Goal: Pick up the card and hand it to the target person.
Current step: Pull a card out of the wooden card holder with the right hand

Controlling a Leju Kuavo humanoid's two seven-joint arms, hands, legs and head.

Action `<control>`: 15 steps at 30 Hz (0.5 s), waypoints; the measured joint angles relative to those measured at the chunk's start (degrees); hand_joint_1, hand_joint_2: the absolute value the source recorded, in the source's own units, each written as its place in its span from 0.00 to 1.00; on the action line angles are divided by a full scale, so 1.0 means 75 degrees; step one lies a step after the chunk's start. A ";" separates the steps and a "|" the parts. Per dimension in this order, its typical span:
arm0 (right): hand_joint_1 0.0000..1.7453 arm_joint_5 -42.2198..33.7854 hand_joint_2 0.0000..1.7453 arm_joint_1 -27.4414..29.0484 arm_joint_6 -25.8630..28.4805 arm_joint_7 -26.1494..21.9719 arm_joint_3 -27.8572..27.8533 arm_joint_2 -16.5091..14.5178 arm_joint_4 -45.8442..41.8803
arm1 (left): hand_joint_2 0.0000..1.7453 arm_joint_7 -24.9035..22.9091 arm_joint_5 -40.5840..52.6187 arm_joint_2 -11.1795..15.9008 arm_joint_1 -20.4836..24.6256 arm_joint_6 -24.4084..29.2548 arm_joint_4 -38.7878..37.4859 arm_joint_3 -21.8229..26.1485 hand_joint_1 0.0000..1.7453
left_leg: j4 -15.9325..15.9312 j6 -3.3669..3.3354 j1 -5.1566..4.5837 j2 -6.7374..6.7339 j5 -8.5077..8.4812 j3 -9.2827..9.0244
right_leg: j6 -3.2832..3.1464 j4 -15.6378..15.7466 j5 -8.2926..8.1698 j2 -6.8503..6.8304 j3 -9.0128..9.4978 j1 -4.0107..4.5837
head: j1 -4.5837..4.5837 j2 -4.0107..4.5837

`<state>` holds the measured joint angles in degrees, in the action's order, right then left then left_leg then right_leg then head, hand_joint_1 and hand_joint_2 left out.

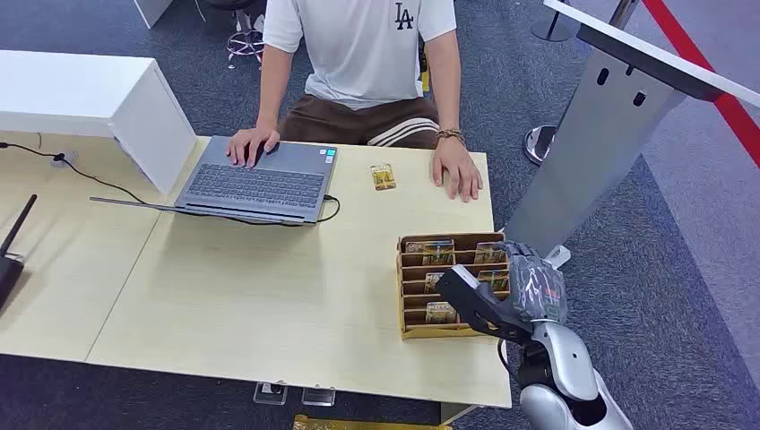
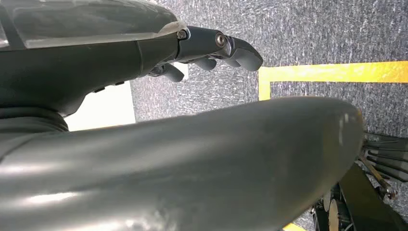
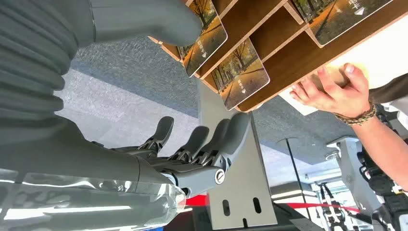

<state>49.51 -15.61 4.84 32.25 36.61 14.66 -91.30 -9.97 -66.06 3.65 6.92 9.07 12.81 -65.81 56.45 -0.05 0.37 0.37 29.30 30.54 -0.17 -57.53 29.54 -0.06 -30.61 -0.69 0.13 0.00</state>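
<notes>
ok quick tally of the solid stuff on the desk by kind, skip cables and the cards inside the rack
laptop: 1
wooden card rack: 1
loose card: 1
white box: 1
black device with antenna: 1
total: 5

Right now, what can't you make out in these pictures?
- Right hand, head view: it covers part of the card rack, so any contact with a card is unclear.
- Loose card on the table: print too small.
- Left hand, left wrist view: the thumb hides much of the view.
</notes>
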 joint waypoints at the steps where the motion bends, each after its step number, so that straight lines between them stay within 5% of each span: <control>1: 0.38 -0.0011 1.00 0.0001 -0.0004 0.0002 0.0000 0.0003 -0.0001 | 0.00 0.0000 0.0002 0.0000 0.0000 0.0000 0.0000 0.0000 0.00 | 0.0000 0.0000 0.0000 0.0000 0.0000 0.0000 | 0.0000 0.0000 0.0000 0.0000 0.0000 0.0000 | -0.0001 0.0000; 15: 0.42 -0.0302 1.00 0.0036 -0.0026 -0.0039 -0.0001 0.0008 0.0316 | 0.00 -0.0017 0.0028 0.0000 0.0001 -0.0005 0.0000 0.0000 0.00 | 0.0000 0.0000 0.0000 0.0000 0.0000 0.0002 | 0.0000 0.0000 0.0000 0.0000 0.0000 0.0000 | -0.0003 0.0000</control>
<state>47.24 -15.35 4.64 31.96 36.60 14.72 -88.93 -10.09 -65.85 3.65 6.92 9.03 12.81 -65.81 56.45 -0.05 0.37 0.37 29.30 30.55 -0.17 -57.53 29.54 -0.06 -30.61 -0.69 0.11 0.00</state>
